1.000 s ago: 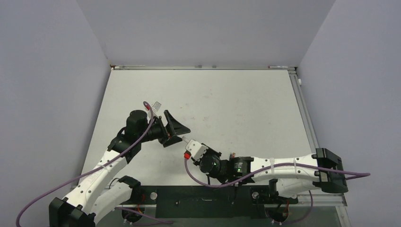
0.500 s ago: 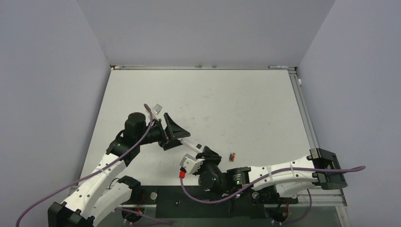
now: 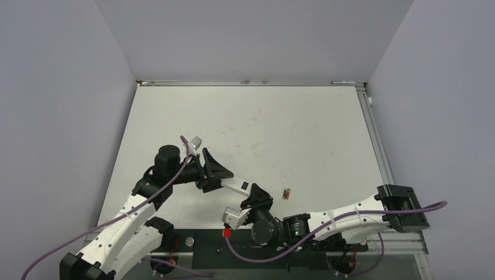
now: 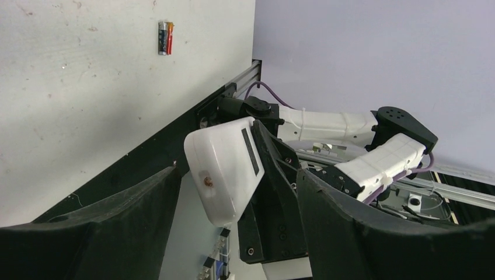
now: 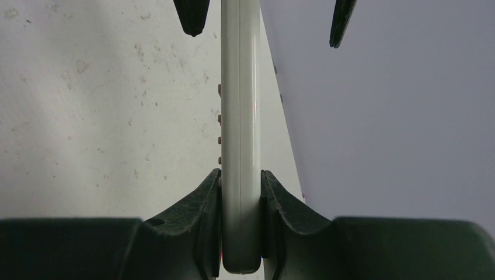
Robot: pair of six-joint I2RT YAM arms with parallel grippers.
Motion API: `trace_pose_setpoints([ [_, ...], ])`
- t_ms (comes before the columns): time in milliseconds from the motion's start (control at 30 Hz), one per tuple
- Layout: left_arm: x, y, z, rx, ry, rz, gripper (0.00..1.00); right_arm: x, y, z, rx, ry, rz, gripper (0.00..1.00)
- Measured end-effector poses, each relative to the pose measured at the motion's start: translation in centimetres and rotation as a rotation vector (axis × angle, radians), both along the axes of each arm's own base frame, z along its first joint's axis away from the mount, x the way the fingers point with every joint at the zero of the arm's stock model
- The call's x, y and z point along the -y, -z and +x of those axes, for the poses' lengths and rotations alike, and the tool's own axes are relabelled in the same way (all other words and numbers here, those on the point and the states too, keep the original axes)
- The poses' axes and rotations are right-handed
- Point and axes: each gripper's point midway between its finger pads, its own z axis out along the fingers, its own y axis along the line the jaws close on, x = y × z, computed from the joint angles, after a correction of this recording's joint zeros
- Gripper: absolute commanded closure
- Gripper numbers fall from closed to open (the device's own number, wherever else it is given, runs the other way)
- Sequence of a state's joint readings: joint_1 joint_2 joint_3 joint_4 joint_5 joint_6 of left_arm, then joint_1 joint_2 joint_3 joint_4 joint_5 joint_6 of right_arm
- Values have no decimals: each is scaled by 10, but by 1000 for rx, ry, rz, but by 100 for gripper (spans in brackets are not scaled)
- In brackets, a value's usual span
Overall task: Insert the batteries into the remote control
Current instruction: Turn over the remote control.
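White and bar-shaped, the remote control (image 3: 236, 185) shows in the top view with its long axis running from 10 to 4 o'clock. The right pincer (image 3: 252, 197) clamps its 4 o'clock end, and the left pincer (image 3: 223, 177) straddles the other end. The batteries (image 3: 286, 193) lie on the bench (image 3: 292, 128) at 3 o'clock of the remote, apart from it.

From the left wrist, the remote's rounded end faces the lens between spread fingers (image 4: 117, 216), with a gap on each side.

From the right wrist, fingers (image 5: 204, 204) pinch the remote edge-on. It points to 12 o'clock, where the left fingertips (image 5: 191, 14) flank it without touching.
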State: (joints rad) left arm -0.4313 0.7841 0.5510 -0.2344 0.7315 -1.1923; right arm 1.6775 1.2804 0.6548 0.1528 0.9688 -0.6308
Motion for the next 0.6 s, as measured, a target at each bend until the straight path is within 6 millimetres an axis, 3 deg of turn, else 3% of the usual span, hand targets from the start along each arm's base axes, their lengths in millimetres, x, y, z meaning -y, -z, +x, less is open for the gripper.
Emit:
trace_pose_setpoints([
  [400, 4, 2, -17, -66, 33, -96, 54, 3, -7, 0, 83, -62, -31, 92],
  [600, 8, 0, -20, -83, 47, -133, 75, -2, -12, -1, 108, -88, -22, 92],
])
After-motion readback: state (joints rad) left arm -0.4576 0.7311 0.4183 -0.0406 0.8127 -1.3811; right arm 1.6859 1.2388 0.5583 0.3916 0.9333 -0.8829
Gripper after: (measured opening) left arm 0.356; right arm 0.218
